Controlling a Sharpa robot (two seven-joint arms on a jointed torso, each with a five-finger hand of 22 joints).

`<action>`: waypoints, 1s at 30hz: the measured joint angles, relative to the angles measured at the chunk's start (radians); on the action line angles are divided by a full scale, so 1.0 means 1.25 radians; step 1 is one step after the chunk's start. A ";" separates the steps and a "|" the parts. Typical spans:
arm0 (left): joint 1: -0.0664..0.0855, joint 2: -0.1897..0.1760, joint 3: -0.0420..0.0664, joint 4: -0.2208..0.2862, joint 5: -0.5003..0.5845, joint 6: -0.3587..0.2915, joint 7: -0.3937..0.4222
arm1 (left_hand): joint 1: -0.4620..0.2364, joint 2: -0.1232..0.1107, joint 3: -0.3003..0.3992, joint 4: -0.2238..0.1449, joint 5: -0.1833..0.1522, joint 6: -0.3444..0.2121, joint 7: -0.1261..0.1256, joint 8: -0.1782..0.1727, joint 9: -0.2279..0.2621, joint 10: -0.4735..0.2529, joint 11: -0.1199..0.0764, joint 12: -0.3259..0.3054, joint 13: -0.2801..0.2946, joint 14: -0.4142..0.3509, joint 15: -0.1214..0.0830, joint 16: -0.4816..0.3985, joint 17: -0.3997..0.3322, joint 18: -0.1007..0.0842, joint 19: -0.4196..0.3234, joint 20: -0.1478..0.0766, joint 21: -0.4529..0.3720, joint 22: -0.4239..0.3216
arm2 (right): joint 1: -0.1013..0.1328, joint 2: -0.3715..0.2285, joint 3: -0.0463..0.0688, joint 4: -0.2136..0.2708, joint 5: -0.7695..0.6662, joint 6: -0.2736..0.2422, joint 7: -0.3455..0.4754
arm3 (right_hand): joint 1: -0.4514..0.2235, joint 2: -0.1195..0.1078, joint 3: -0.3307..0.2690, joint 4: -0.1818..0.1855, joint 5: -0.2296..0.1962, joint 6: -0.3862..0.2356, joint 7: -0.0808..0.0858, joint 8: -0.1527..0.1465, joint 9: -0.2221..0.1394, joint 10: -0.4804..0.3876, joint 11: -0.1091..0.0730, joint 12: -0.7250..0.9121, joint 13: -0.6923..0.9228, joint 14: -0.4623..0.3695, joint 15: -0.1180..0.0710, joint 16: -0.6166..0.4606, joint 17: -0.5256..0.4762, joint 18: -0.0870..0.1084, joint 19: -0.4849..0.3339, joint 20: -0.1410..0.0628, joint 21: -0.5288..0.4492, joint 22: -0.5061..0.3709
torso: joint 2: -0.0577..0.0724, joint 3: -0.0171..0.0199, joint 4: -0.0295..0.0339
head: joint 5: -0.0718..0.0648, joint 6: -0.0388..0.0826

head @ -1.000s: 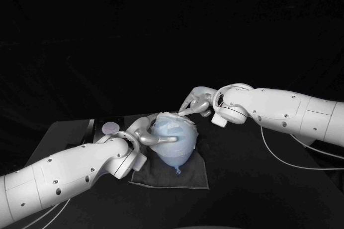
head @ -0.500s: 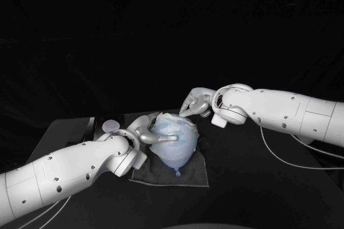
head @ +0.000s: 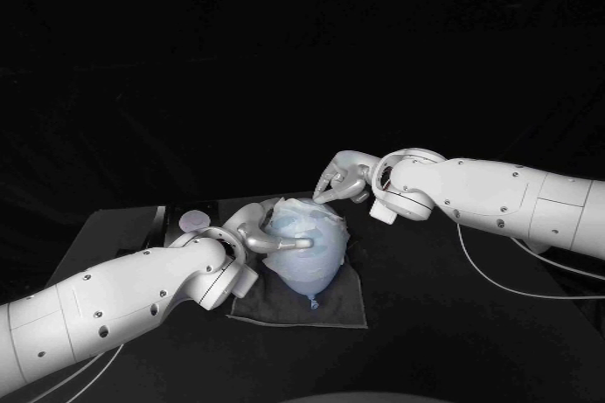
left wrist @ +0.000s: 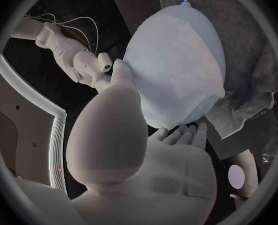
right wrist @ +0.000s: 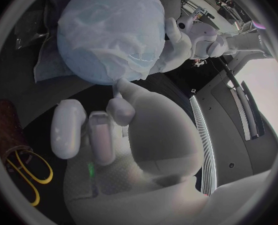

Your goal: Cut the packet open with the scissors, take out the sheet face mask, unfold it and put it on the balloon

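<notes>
Entry, one lot on a dark surface point(head: 120, 237). We count one balloon point(head: 310, 282), one mask point(head: 316, 232), one cloth point(head: 271, 311), one pair of scissors point(right wrist: 23, 172), one pale disc point(head: 196, 221) and two hands. The balloon lies on the cloth with its long axis running from the robot outward, the knot toward the robot and the broad end away. The mask is draped over the broad end and the middle, and the narrow part by the knot is bare. The left hand point(head: 259, 232) sits against the balloon's left flank. Its fingers are apart and one is pressed on the mask's face, and we see nothing grasped in it. The right hand point(head: 343, 184) sits at the far broad end with its fingers bent down to the mask's upper edge. We cannot tell whether it pinches that edge or only touches it. Both hands are on the balloon, so neither is nearer. The mask lies toward the robot from the right hand and to the right of the left hand. We judge the task near its end. What remains is smoothing the mask down along the long axis toward the knot, which suits the right hand at the top edge while the left steadies the flank. The scissors lie apart from the balloon, on the surface under the right hand, and the disc rests beside the left arm.
</notes>
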 measured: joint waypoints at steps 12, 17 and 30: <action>0.001 0.004 0.000 -0.006 0.000 0.018 -0.004 | 0.000 0.000 0.000 0.000 0.000 0.000 0.000 0.000 0.000 0.000 0.000 0.000 0.000 0.000 0.000 0.000 0.000 0.000 -0.001 -0.001 0.000 -0.001 | -0.002 -0.011 -0.001 0.012 0.000 -0.084 0.027 | -0.059 -0.009 0.086 -0.042 0.001 -0.020 0.000 0.051 0.017 0.010 -0.013 0.003 0.000 0.011 -0.012 -0.002 0.000 0.000 0.003 -0.003 0.000 0.001 | 0.001 0.0011 -0.0005 | -0.001 -0.003; 0.001 0.004 0.000 -0.007 -0.001 0.023 -0.005 | 0.003 0.003 0.000 0.000 0.000 0.000 0.000 0.000 0.000 -0.003 -0.003 0.000 0.000 0.000 0.000 0.000 0.000 0.000 -0.001 -0.001 0.000 -0.001 | -0.002 -0.009 -0.001 0.004 -0.003 -0.104 0.027 | -0.071 -0.007 0.105 -0.054 0.001 -0.026 0.000 0.059 0.017 0.011 -0.017 0.006 0.000 0.012 -0.013 0.000 0.001 0.000 0.003 -0.003 0.001 0.001 | 0.001 0.0012 -0.0002 | 0.000 -0.005; 0.001 0.003 0.000 -0.009 -0.005 0.033 -0.008 | 0.006 0.000 0.000 0.000 0.000 0.000 0.000 0.000 0.000 -0.003 -0.003 0.000 0.000 0.000 0.000 0.000 0.000 0.000 -0.001 -0.001 0.000 0.000 | 0.000 -0.017 0.000 0.002 -0.018 -0.122 0.012 | -0.153 -0.023 0.100 -0.031 0.005 -0.088 0.016 0.050 0.144 0.014 -0.022 0.056 0.001 0.022 -0.015 0.000 0.001 0.000 0.002 -0.002 -0.003 0.000 | 0.000 -0.0005 -0.0001 | -0.001 -0.003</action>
